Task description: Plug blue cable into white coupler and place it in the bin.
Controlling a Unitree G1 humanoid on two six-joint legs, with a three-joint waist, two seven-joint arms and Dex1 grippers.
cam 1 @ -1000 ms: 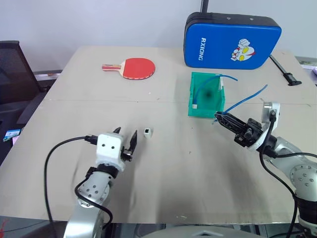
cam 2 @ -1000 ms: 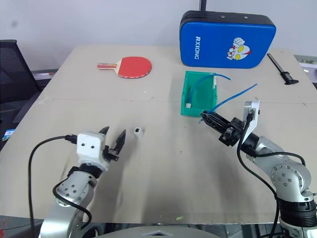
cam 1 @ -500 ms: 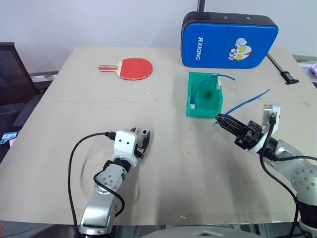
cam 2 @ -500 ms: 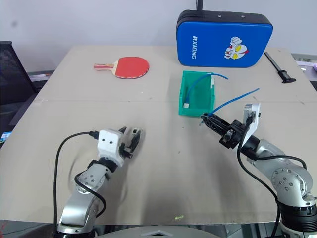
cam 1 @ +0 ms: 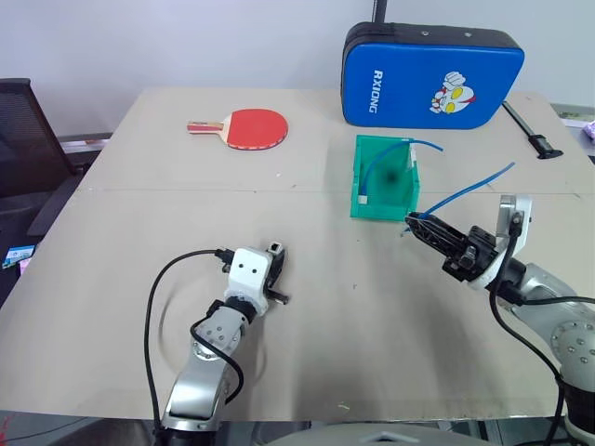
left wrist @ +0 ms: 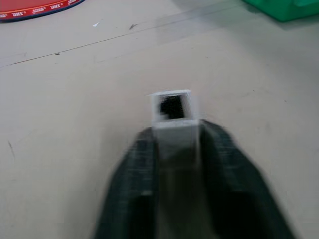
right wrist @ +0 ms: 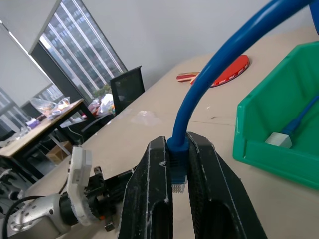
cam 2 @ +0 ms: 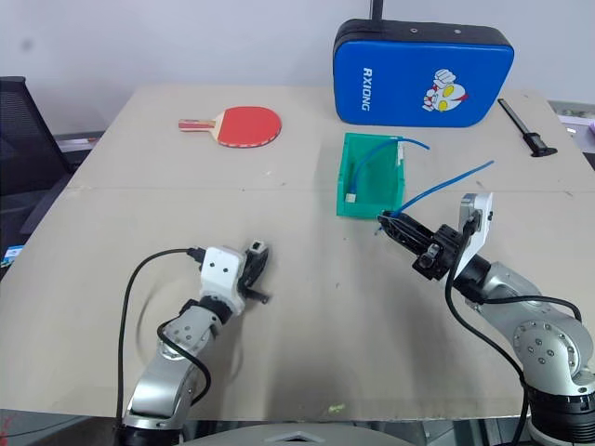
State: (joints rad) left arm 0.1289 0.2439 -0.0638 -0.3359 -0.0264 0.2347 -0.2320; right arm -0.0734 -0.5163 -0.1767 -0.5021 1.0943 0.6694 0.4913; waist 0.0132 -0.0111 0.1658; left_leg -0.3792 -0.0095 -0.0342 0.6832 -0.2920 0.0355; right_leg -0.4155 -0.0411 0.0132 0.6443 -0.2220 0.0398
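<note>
Left claw (left wrist: 175, 149) grips white coupler (left wrist: 173, 112) on table (cam 1: 372, 307).

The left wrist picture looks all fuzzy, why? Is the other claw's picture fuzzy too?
In the left wrist view the black fingers and the white coupler between them look smeared, as they sit very near the lens; the table behind is sharp. In the right wrist view the right claw and the blue cable are crisp.

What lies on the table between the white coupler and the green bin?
Nothing: in the left eye view, bare table runs from the white coupler to the bin.
</note>
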